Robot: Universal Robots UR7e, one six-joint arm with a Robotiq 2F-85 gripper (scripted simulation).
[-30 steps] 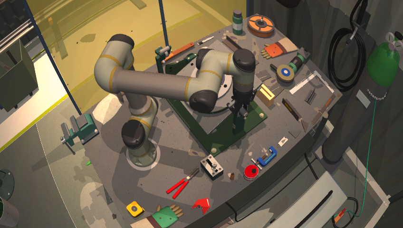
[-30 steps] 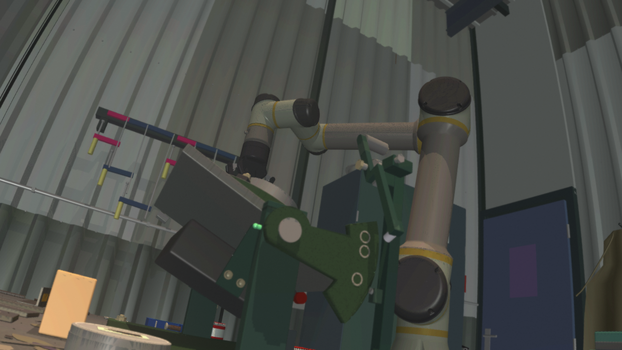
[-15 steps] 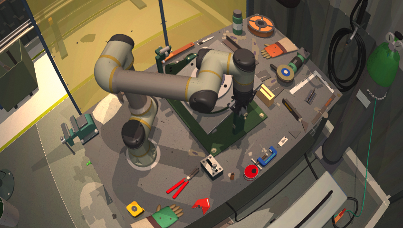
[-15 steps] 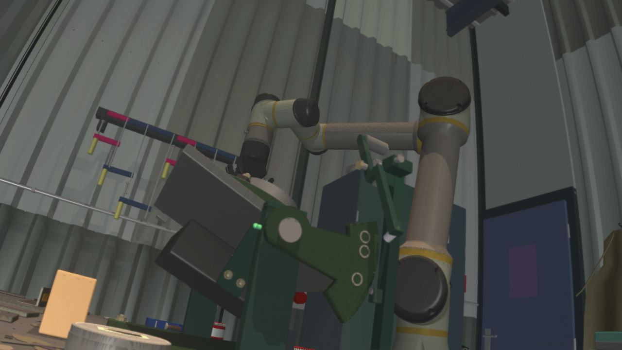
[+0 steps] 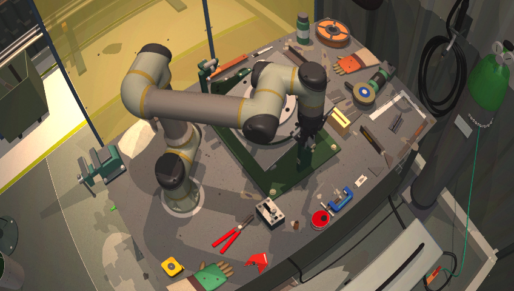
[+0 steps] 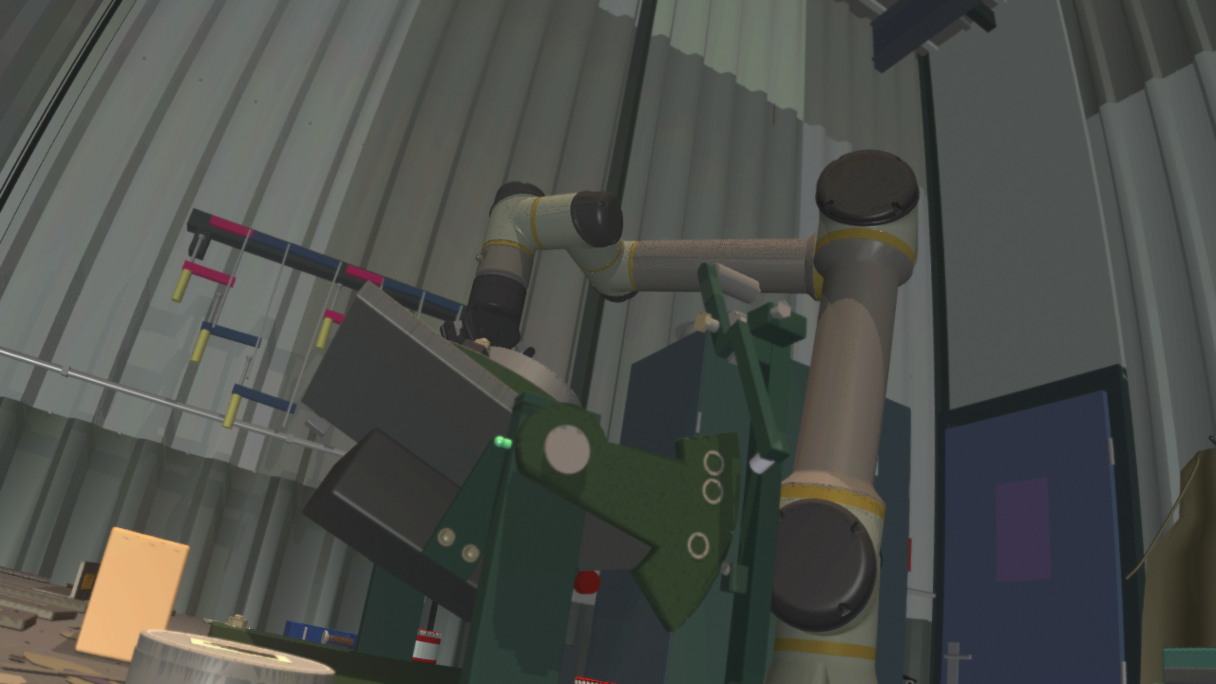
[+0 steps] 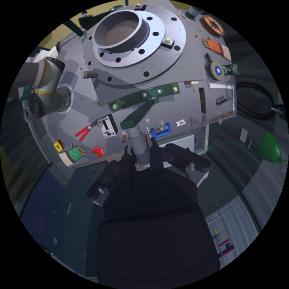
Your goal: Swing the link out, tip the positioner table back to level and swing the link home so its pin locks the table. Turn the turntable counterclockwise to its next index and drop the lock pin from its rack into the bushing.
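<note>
The positioner table (image 6: 408, 387) sits tilted on its green frame (image 6: 544, 544), its raised edge toward my wrist. A green lever with a grey cylindrical handle (image 7: 138, 145) stands up at the table's raised side, and my gripper (image 7: 142, 159) is closed around that handle. The turntable (image 7: 129, 40) with its ring of holes lies on the table top. The green link (image 6: 744, 374) leans swung out by the arm's base, its white pin tip (image 6: 759, 464) clear of the sector plate holes (image 6: 713, 489). The lock pin and its rack are not clearly seen.
The round workbench (image 5: 274, 173) carries scattered tools: red pliers (image 5: 231, 236), a switch box (image 5: 269, 213), a blue C-clamp (image 5: 341, 199), a red button (image 5: 320, 218), a tan block (image 5: 339, 122), a grinder (image 5: 366, 92). A vise (image 5: 102, 164) sits at the left edge.
</note>
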